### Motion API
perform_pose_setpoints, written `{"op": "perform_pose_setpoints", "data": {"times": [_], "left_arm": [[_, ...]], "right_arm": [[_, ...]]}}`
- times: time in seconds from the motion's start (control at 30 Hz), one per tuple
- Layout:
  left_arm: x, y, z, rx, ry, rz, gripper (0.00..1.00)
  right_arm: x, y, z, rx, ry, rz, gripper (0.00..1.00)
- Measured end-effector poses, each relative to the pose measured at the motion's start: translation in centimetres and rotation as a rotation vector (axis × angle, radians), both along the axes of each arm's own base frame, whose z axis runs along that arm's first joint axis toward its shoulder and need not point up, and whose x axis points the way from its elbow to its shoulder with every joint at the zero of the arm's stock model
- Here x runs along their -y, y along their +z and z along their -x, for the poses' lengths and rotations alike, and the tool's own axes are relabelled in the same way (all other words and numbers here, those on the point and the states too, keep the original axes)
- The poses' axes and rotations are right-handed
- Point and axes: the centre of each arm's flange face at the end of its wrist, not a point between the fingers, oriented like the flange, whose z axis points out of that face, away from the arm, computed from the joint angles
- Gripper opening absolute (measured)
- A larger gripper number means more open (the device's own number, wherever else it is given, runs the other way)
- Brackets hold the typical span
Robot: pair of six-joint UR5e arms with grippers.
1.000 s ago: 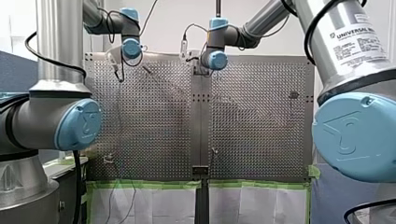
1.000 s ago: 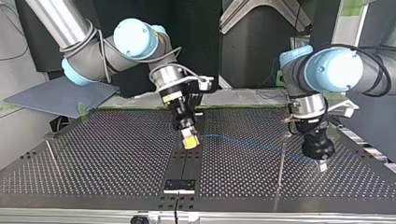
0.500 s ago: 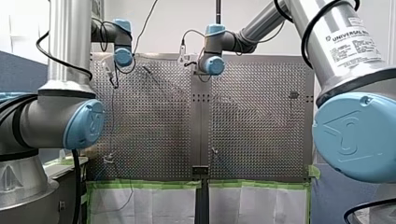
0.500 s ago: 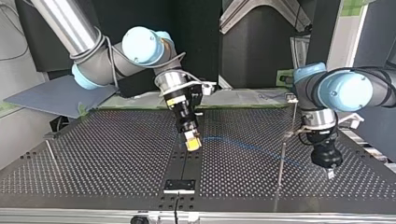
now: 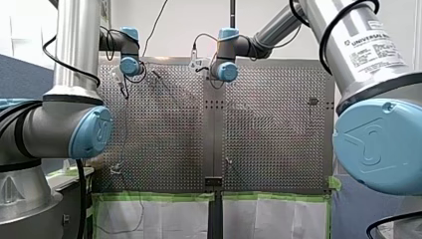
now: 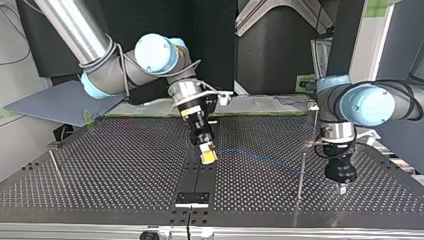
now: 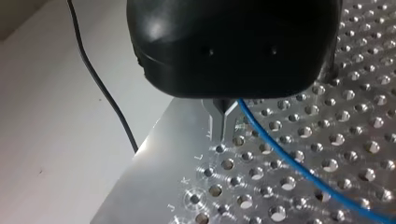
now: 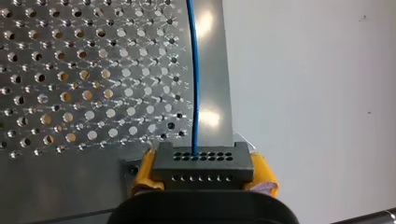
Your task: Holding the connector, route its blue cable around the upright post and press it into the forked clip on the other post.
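My right gripper has yellow pads shut on a dark connector. A blue cable leaves the connector and runs low over the perforated table to my left gripper. In the left wrist view, the metal fingers are pinched together just above the table, with the blue cable coming out beside them. A thin upright post stands just beside my left gripper, on the side toward my right gripper. A second post with a small head stands farther back, behind my left arm.
Another thin post leans at the top view's left. A dark centre strip with a black block runs down the table. Green tape edges the table under the arms. A black wire hangs past the table's edge.
In the top view my left gripper has moved nearer the camera with the cable, first outward to the right, then back toward the post. My right gripper has shifted only slightly.
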Motion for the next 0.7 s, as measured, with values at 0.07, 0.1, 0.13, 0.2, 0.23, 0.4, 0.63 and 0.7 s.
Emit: {"op": "perform_pose_setpoints", "data": {"times": [0.07, 0.1, 0.13, 0.2, 0.23, 0.4, 0.63, 0.7], "left_arm": [[0.0, -0.3, -0.3, -0.005, -0.015, -0.001, 0.0], [0.0, -0.5, -0.5, -0.009, -0.022, -0.001, 0.0], [0.0, -0.7, -0.7, -0.014, -0.032, -0.003, 0.0], [0.2, -1.1, -0.9, -0.02, -0.049, -0.005, 0.0], [0.2, -1.2, -1.0, -0.022, -0.056, -0.006, 0.0], [0.3, -1.9, -1.5, -0.039, -0.091, -0.007, 0.0], [0.0, -3.3, -2.2, -0.071, -0.091, -0.004, 0.0], [-0.1, -3.5, -2.3, -0.076, -0.087, -0.002, 0.0]], "right_arm": [[0.2, -0.2, -0.3, -0.003, 0.0, -0.001, 0.0], [0.3, -0.3, -0.4, -0.004, 0.001, -0.002, 0.0], [0.4, -0.4, -0.6, -0.005, 0.001, -0.002, 0.0], [0.5, -0.5, -0.7, -0.005, 0.001, -0.003, 0.0], [0.7, -0.6, -0.9, -0.004, 0.001, -0.003, 0.0], [1.3, -1.3, -1.5, -0.007, -0.002, -0.007, 0.0], [2.1, -3.4, -2.3, -0.02, -0.01, -0.023, 0.0], [2.3, -3.9, -2.5, -0.024, -0.013, -0.028, 0.0]]}}
